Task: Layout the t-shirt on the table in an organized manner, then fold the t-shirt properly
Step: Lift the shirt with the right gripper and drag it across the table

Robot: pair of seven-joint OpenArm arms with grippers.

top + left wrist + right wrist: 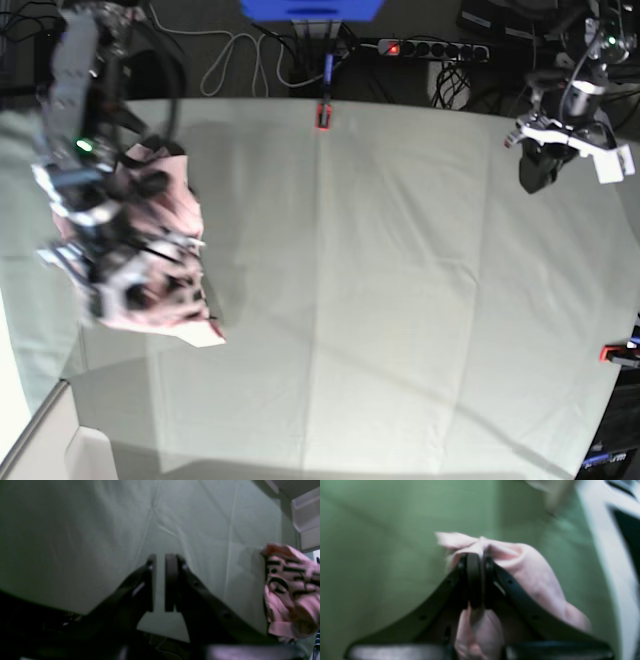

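The wide table (400,300) draped in creased pale grey-green cloth carries the crumpled pale pink cotton t-shirt (165,250) with black lettering near one edge. The right gripper (478,557) pinches a pink fold between closed jaws. Well apart, the left gripper (160,560) hangs empty above bare cloth, jaws nearly together.

Lab: clamped table (400,300), cables (240,60)

I count one t-shirt (150,270), pink with black lettering, bunched up on one counter (400,300) covered in pale green cloth. Two arms are in my base view, each ending in one gripper: the left gripper (540,170) and the right gripper (105,265). I also see two red clamps (322,115) at the counter's edges and one power strip (430,47) behind it.
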